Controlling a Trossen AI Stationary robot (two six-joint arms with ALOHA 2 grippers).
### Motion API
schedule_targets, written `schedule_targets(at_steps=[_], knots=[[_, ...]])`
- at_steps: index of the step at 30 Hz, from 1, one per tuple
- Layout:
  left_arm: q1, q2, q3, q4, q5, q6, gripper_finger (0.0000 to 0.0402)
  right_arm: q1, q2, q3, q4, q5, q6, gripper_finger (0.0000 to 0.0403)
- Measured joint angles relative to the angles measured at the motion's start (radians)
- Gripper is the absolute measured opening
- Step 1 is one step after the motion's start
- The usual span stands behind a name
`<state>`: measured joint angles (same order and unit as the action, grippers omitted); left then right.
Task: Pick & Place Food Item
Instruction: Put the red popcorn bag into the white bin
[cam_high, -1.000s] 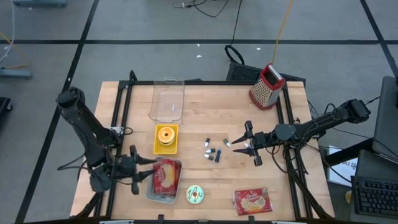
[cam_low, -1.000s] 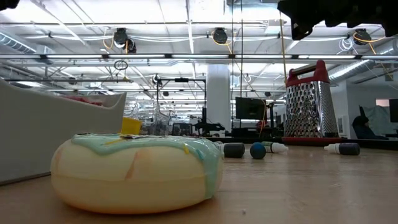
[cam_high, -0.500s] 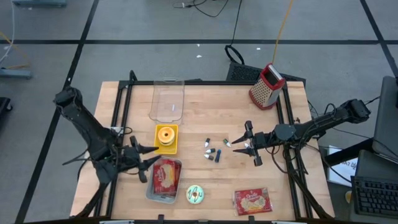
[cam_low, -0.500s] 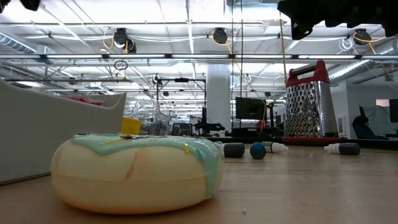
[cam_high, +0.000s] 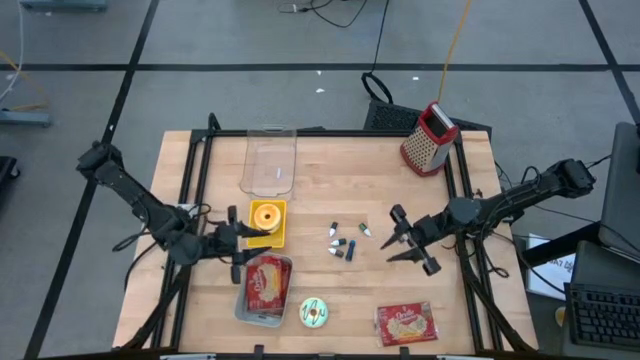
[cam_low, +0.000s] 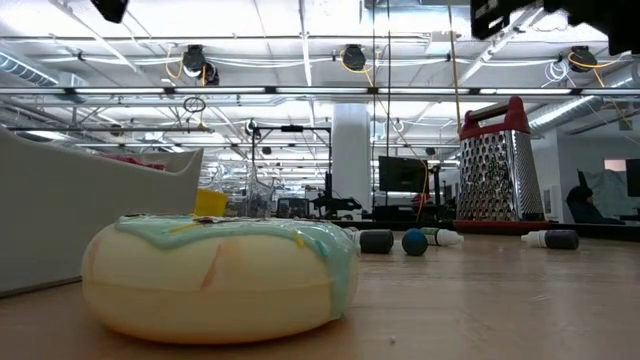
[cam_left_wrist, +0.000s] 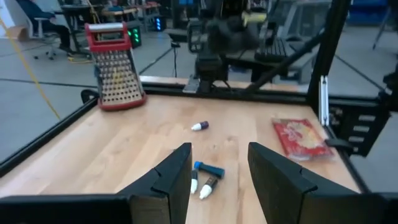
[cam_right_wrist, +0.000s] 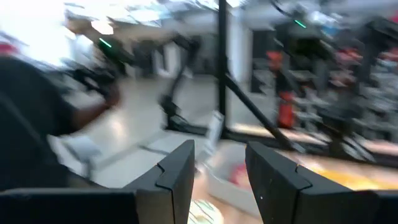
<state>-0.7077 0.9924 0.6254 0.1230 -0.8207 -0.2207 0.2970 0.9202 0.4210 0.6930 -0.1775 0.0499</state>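
A mint-iced donut (cam_high: 314, 313) lies near the table's front edge and fills the low view (cam_low: 220, 275). A red snack packet (cam_high: 266, 284) lies in a grey tray (cam_high: 245, 310). Another red packet (cam_high: 405, 323) lies flat at the front right. My left gripper (cam_high: 243, 247) hangs open above the table between the tray and a yellow box (cam_high: 267, 222), with nothing between its fingers (cam_left_wrist: 217, 180). My right gripper (cam_high: 392, 245) hangs open right of the small markers (cam_high: 343, 243), holding nothing, and points toward the table's left.
A red-topped metal grater (cam_high: 430, 138) stands at the far right corner. A clear plastic container (cam_high: 270, 160) lies at the far middle. Black frame rails (cam_high: 195, 180) run along both sides of the table. Bare wood shows between the markers and the donut.
My left gripper has swung from the tray's left side toward the far edge and the table's middle, rising a little and rolling, and stays open. My right gripper has turned in place, its fingers swinging slightly toward the near edge. No object has moved.
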Motion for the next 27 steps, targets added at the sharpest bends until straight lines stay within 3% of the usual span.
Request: schedule_targets(at_steps=[6, 8, 11, 14, 17, 20, 23, 27], knots=[[0.115, -0.001, -0.003, 0.007, 0.159, -0.008, 0.0156, 0.005, 0.0, 0.0, 0.12, -0.22, 0.103, 0.0132], [0.164, -0.001, -0.033, 0.083, 0.219, -0.008, 0.0156, 0.029, 0.006, 0.0, 0.12, -0.241, 0.118, 0.0132], [0.234, 0.006, -0.125, 0.316, 0.322, 0.019, 0.0156, 0.094, 0.037, 0.0, 0.118, -0.185, 0.099, 0.0134], [0.285, 0.017, -0.208, 0.483, 0.336, 0.026, 0.0156, 0.176, 0.081, 0.002, 0.099, -0.043, 0.093, 0.0146], [0.319, 0.004, -0.268, 0.547, 0.316, 0.014, 0.0157, 0.248, 0.11, 0.03, -0.071, 0.097, 0.155, 0.0173], [0.352, -0.002, -0.293, 0.584, 0.315, -0.017, 0.0157, 0.311, 0.129, 0.082, -0.353, 0.223, 0.294, 0.0208], [0.374, 0.0, -0.299, 0.573, 0.324, -0.043, 0.0156, 0.366, 0.157, 0.114, -0.597, 0.224, 0.498, 0.0238], [0.389, 0.002, -0.298, 0.576, 0.324, -0.053, 0.0156, 0.443, 0.189, 0.116, -0.777, 0.153, 0.758, 0.025]])
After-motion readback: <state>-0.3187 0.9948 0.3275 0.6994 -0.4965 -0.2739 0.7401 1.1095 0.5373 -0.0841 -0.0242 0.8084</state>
